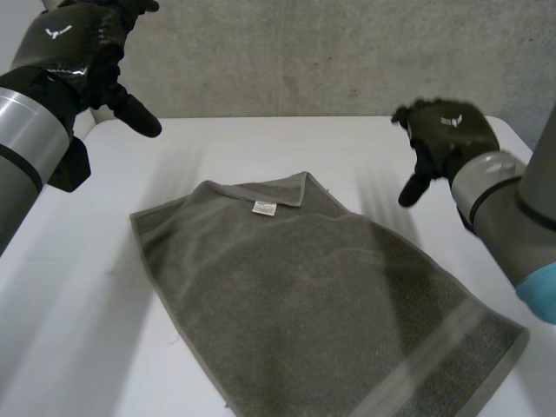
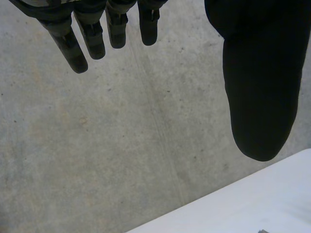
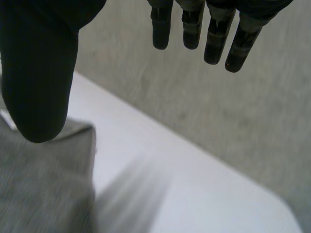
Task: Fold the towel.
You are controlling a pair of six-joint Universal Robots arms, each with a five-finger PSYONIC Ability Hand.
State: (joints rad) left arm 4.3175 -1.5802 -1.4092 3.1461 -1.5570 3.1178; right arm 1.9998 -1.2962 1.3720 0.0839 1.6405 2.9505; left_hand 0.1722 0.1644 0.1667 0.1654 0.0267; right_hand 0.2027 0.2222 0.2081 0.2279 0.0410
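With left robot hand [image 1: 74,48] and right robot hand [image 1: 443,135] held spread and empty, the skewed towel [image 1: 321,295] could be folded crookedly.

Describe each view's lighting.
Head view: soft, even light on the towel and white table, no glare. Left wrist view: the left hand reads dark against the pale wall. Right wrist view: the right hand equally dark over the table.
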